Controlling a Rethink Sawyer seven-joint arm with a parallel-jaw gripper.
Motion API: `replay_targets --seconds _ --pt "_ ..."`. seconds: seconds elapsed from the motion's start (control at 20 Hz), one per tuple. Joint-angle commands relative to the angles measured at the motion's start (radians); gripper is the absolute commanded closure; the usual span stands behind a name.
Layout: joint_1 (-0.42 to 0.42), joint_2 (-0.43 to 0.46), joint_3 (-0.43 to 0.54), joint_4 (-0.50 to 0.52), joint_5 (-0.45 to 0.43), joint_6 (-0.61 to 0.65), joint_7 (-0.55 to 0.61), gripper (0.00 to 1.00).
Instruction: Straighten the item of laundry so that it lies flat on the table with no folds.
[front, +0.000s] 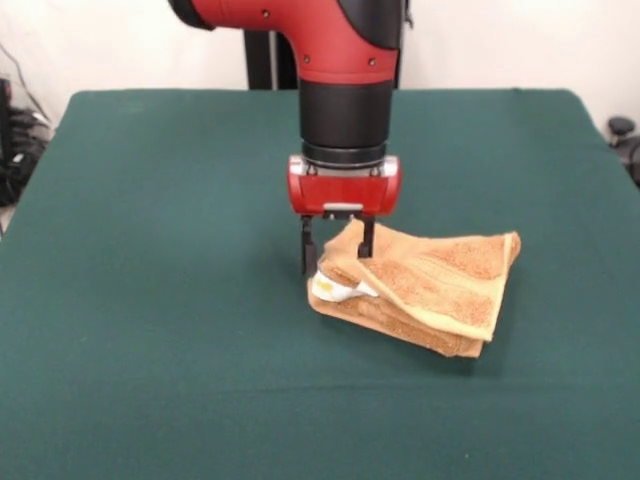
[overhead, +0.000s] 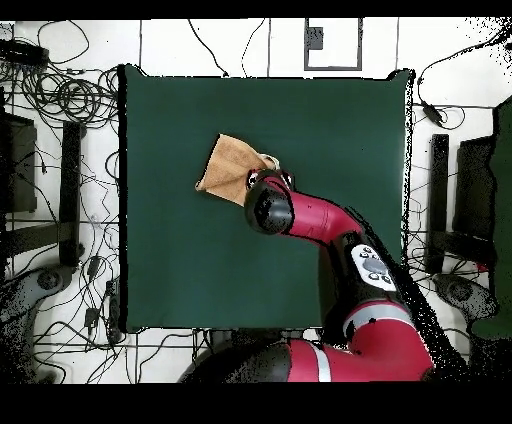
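The orange-tan towel (front: 450, 280) lies folded in several layers right of the middle of the green table (front: 150, 300). Its small white tag (front: 335, 290) shows at the left end of the bundle. My gripper (front: 337, 250) points down at a slight tilt over that left end. Its two fingers stand apart, one on each side of the raised towel corner, with the tips near the cloth. In the overhead view the towel (overhead: 228, 165) is a folded tan patch on the table (overhead: 180, 260), and the arm's wrist (overhead: 268, 205) covers its edge and hides the gripper.
The red and black arm (overhead: 330, 225) reaches across the table from the base. Cables and dark equipment (overhead: 60, 100) lie on the floor around the table. The table's far edge (front: 320, 92) meets a white wall.
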Motion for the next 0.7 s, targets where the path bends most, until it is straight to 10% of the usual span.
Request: replay_targets --seconds 0.05,0.25,0.3,0.7 --pt "0.013 0.091 0.143 -0.039 0.007 -0.1 0.18 0.0" --pt "0.005 0.09 0.152 -0.026 0.017 -0.105 0.187 0.0" --pt "0.006 0.09 0.15 -0.024 0.022 -0.109 0.193 1.0" --pt "0.013 0.089 0.139 -0.017 0.044 -0.109 0.21 1.0"
